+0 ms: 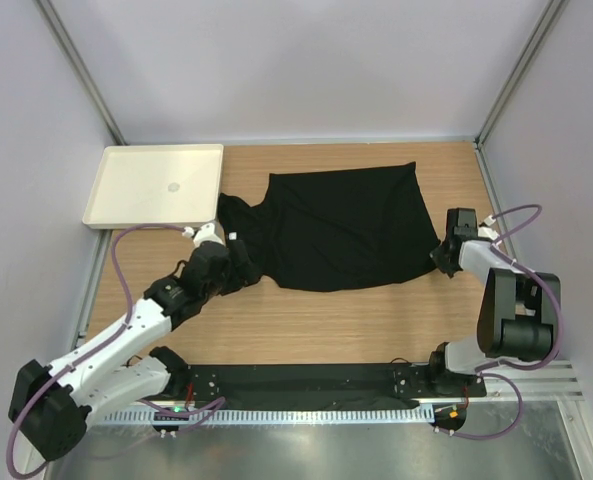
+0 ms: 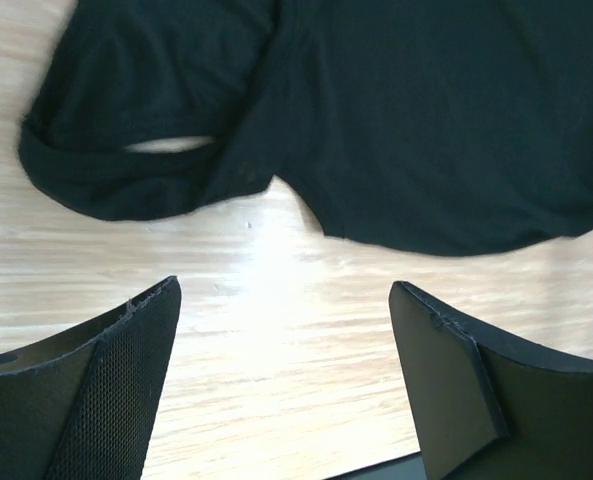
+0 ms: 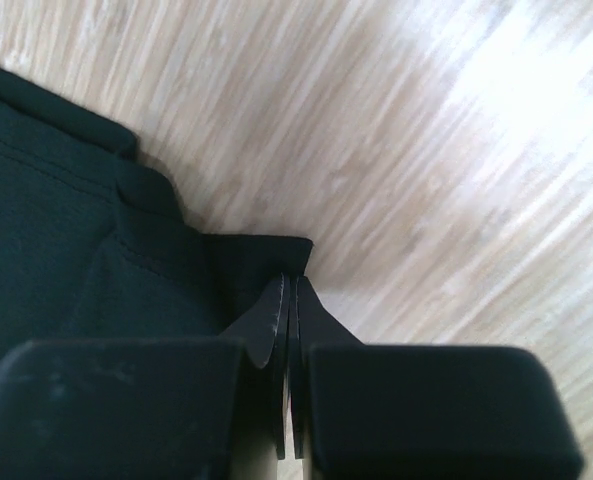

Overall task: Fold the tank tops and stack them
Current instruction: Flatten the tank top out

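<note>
Tank top position: the black tank top [image 1: 346, 230] lies spread on the wooden surface [image 1: 326, 330], mid-table. A white tray [image 1: 106, 200] sits just off its 10 o'clock corner.
Long axis: it runs 9 to 3 o'clock in the overhead view, with the straps bunched at the 9 o'clock end and the hem at the 3 o'clock end.
Nearer arm, strap end: my left gripper [image 1: 241, 265] sits at the garment's 8 o'clock, right at the strap end.
Nearer arm, hem end: my right gripper [image 1: 444, 258] sits at its 4 o'clock, at the lower hem corner.
Left gripper bearing: in the left wrist view the cloth lies across 12 o'clock ahead of the left gripper [image 2: 286, 290], and the strap loop [image 2: 106, 185] is at 11 o'clock. Bare wood lies between my fingers and the fabric edge.
Left gripper state: fingers wide apart, holding nothing and touching no cloth.
Right gripper bearing: in the right wrist view the hem corner [image 3: 266, 250] meets the tips of the right gripper [image 3: 288, 285] at 12 o'clock, and the rest of the cloth runs off toward 9 o'clock.
Right gripper state: fingers pressed together with only a hairline between them. I cannot tell whether any cloth is nipped there.
What the next move turns on: in my judgement, the left gripper must go forward to the underarm corner on the near edge, right of the straps, so that both ends of that edge can be lifted together.
</note>
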Available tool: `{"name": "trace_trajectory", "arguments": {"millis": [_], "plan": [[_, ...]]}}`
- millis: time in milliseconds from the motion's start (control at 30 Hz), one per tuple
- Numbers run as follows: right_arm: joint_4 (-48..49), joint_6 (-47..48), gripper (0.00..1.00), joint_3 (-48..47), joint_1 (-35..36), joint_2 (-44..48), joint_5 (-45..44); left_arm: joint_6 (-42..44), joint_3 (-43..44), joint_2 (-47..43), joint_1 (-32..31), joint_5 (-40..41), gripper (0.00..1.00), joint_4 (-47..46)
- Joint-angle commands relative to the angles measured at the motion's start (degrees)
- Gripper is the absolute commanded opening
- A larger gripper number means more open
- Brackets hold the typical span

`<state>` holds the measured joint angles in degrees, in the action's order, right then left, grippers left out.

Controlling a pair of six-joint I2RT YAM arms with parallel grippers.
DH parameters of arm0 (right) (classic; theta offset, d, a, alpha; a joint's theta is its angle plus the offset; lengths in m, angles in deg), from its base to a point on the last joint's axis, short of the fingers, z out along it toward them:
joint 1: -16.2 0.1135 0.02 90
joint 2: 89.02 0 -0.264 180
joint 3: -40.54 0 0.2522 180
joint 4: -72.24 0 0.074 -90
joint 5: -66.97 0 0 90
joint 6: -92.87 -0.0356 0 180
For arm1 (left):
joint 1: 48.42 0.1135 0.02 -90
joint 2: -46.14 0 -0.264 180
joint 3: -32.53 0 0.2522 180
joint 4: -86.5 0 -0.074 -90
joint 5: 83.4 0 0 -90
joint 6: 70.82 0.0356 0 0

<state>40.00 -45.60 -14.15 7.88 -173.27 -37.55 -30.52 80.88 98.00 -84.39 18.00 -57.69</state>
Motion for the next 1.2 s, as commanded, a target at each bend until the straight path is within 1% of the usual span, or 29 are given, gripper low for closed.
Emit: {"name": "trace_trajectory", "arguments": {"millis": [0, 33, 67, 133, 233, 267, 300, 467, 533, 567, 633, 700, 800, 1033, 1167], "plan": [[-3.5, -0.8, 0.01, 0.7, -0.1, 4.9, -4.4, -2.2, 0.7, 3.9, -4.6, 4.4, 0.85, -1.8], [-5.6, -1.0, 0.01, 1.0, -0.1, 6.3, -5.5, -2.9, 1.4, 4.9, -7.2, 5.2, 0.85, -1.8], [-6.6, -0.9, 0.01, 1.3, -0.1, 7.6, -5.9, -3.0, 1.8, 7.6, -8.1, 5.6, 0.84, -1.8], [-9.9, -0.6, 0.01, 1.6, -0.1, 11.7, -6.8, -3.5, 3.1, 10.3, -10.8, 6.3, 0.82, -2.2], [-12.5, -0.3, 0.01, 1.4, -0.1, 16.3, -6.4, -3.2, 4.8, 15.7, -13.5, 6.4, 0.73, -3.7], [-12.7, -0.1, 0.01, 1.4, -0.1, 17.0, -6.0, -3.1, 5.3, 17.0, -14.0, 6.3, 0.67, -4.0], [-12.7, -0.2, 0.01, 1.5, -0.1, 17.5, -5.5, -3.1, 5.8, 20.0, -14.3, 6.1, 0.64, -4.5], [-13.0, -0.6, 0.01, 0.8, -0.1, 17.5, -3.3, -3.0, 9.2, 27.9, -14.7, 4.7, 0.61, -7.0], [-12.5, -0.6, 0.01, 0.7, -0.1, 17.0, -2.8, -2.7, 10.3, 31.1, -14.7, 4.0, 0.54, -8.9], [-12.4, -0.3, 0.01, 0.7, -0.1, 16.5, -2.4, -2.4, 10.9, 32.2, -14.6, 2.6, 0.47, -9.5], [-12.1, -0.2, 0.01, 0.7, -0.1, 16.0, -2.3, -1.5, 13.2, 35.9, -14.6, 1.7, 0.41, -9.9], [-12.0, 0.0, 0.01, 0.7, -0.1, 15.4, -1.7, -0.9, 14.7, 38.1, -14.6, 1.9, 0.4, -9.4], [-11.7, 0.0, 0.01, 1.0, -0.1, 15.3, -1.3, -0.8, 16.5, 41.1, -14.4, 2.0, 0.41, -8.9], [-11.0, 0.2, 0.01, 1.3, -0.1, 15.6, -1.0, -1.3, 16.7, 43.5, -12.1, 0.5, 0.5, -9.9], [-10.8, 0.3, 0.01, 1.3, -0.1, 15.3, -0.8, -1.7, 16.9, 43.9, -11.4, 0.0, 0.52, -9.4]]}}
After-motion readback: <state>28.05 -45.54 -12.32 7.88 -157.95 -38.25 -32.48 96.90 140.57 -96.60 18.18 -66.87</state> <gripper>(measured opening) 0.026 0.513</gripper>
